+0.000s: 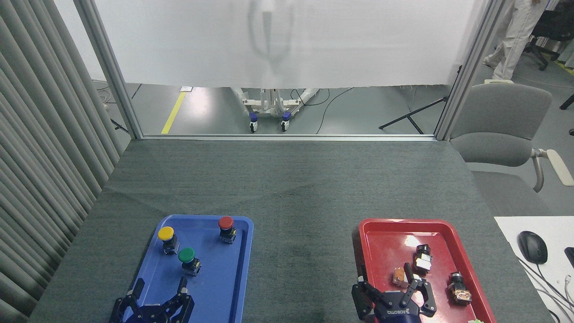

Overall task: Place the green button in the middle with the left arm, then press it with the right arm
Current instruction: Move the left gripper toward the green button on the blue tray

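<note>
The green button (187, 259) stands upright in the blue tray (224, 287), between a yellow-capped button (167, 238) and a red-capped button (226, 229). My left gripper (159, 287) hovers over the near end of that tray, fingers spread open and empty, a short way in front of the green button. Over the near left part of the red tray (385, 242), my right gripper (394, 280) is open too, holding nothing. The middle (305, 251) of the dark grey table lies between the two trays.
Several small switch parts (421, 259) lie in the red tray beside my right gripper. A grey chair (497, 130) stands past the table's right edge. A white desk with a black mouse (532, 246) is at the right. A grey curtain (40, 134) lines the left side.
</note>
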Motion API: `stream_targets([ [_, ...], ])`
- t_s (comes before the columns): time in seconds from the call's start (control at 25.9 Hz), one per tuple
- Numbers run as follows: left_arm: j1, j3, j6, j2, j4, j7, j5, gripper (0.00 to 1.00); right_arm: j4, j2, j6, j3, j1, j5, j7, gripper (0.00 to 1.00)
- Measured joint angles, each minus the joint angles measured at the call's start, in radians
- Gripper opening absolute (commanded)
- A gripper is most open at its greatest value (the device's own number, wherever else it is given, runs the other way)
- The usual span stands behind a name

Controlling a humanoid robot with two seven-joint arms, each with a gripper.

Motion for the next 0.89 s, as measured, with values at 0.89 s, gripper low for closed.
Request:
stream_targets([
  [0.89,-0.011,-0.035,-0.039,0.001,0.009,-0.006,-0.002,0.9,0.008,-0.009,-0.016,-0.005,-0.005,-0.053,0.011,1.0],
])
